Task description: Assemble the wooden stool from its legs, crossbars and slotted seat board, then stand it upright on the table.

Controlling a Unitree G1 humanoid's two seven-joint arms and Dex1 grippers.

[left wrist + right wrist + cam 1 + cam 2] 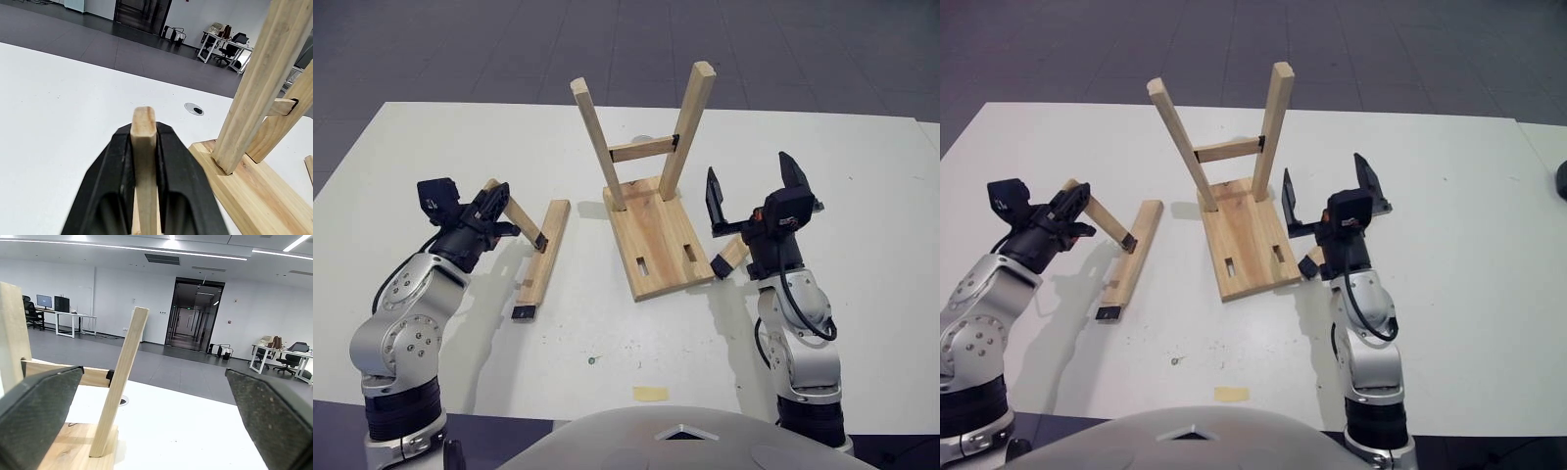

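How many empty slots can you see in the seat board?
2: left slot and right slot, both in the seat board's near half; none seems hidden.

The white counter [862, 196] carries a slotted seat board [656, 240] lying flat near its middle. Two upright legs [688, 127] stand in the board's far end, joined by a crossbar [643, 149]. To the left, apart from the board, a loose leg [541, 257] with a black end cap lies flat, and a wooden bar [521, 220] joined to its side slants away leftward. Just beside the board's right edge lies a short wooden piece [734, 253] with a black tip. A scrap of tape [651, 394] and a dark speck [592, 360] sit near the front edge, and a round grommet [196, 109] is set in the far side.
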